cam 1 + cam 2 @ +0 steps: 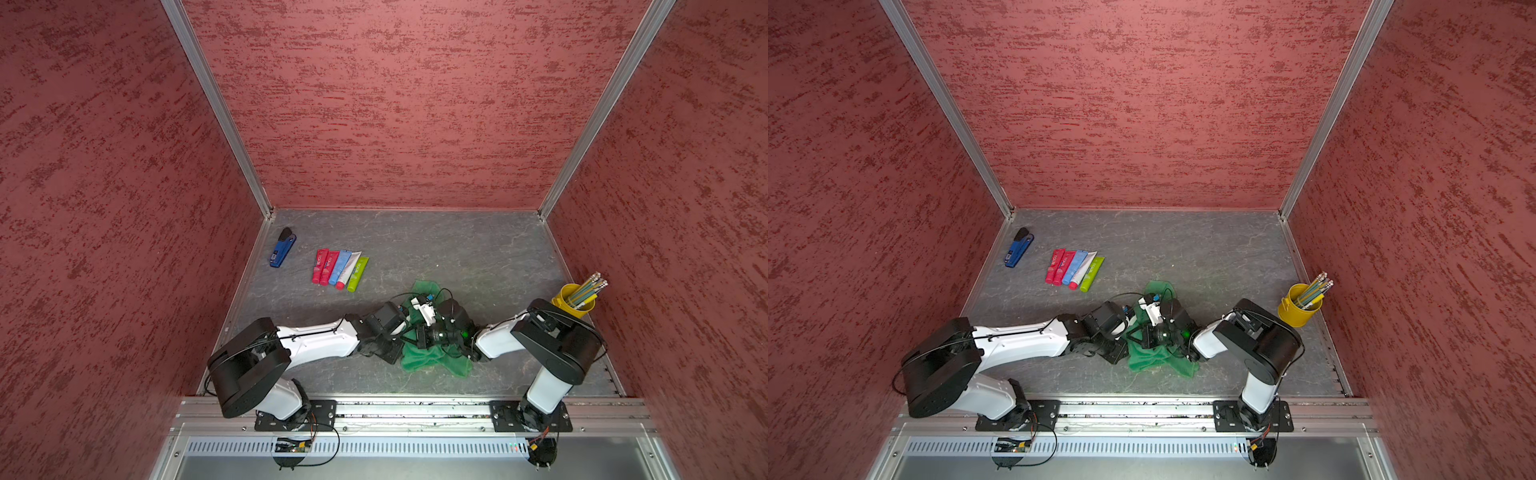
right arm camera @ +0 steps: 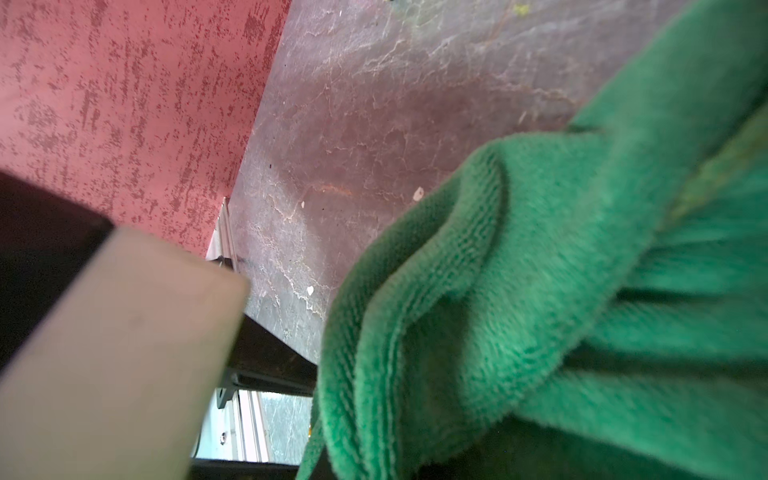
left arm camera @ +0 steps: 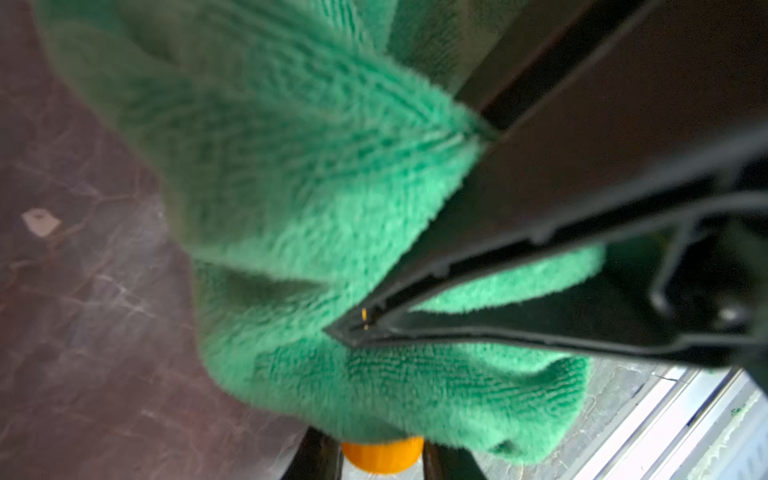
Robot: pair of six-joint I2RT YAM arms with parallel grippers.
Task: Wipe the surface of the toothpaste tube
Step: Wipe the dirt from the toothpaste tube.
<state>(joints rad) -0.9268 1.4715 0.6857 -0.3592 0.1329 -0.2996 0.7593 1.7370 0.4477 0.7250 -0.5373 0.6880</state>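
Both arms meet near the table's middle front over a crumpled green cloth [image 1: 432, 357] [image 1: 1154, 359]. In the left wrist view my left gripper [image 3: 380, 463] is shut on the rounded orange end of a toothpaste tube [image 3: 380, 455]. The cloth [image 3: 291, 166] drapes over the rest of the tube and hides it. My right gripper [image 1: 419, 336] is shut on the cloth. Its black fingers [image 3: 561, 187] pinch a fold of it in the left wrist view. In the right wrist view the cloth [image 2: 540, 249] covers that gripper's own jaws.
Several other tubes [image 1: 338, 270] [image 1: 1073, 270], red, blue, white and green, lie in a row at the back left. A blue stapler-like tool [image 1: 282, 248] lies near the left wall. At the right wall stands a yellow cup of pencils [image 1: 571, 301].
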